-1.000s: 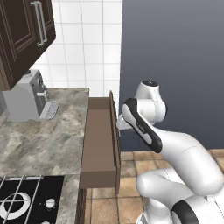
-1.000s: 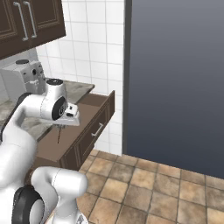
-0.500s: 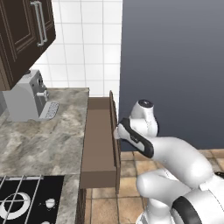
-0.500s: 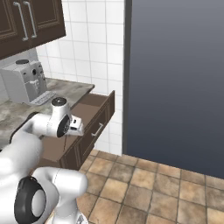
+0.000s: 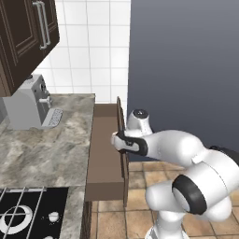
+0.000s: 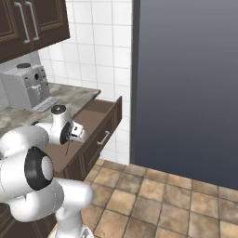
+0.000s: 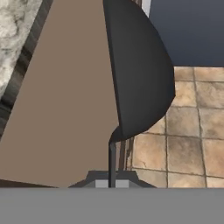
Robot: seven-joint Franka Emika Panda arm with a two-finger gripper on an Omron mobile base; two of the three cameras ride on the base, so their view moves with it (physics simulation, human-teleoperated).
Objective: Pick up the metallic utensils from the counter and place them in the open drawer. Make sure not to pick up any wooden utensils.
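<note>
Over the drawer's (image 5: 105,154) front edge, dark metal spoon (image 7: 138,74) hangs bowl-down, handle clenched in end effector (image 7: 112,181). Drawer interior bare brown w/ free room; stone surface (image 5: 42,147) borders its far side, tile floor (image 6: 176,195) below.

spoon (image 7: 138,74) over drawer (image 7: 65,109), beside counter (image 7: 15,26)
</note>
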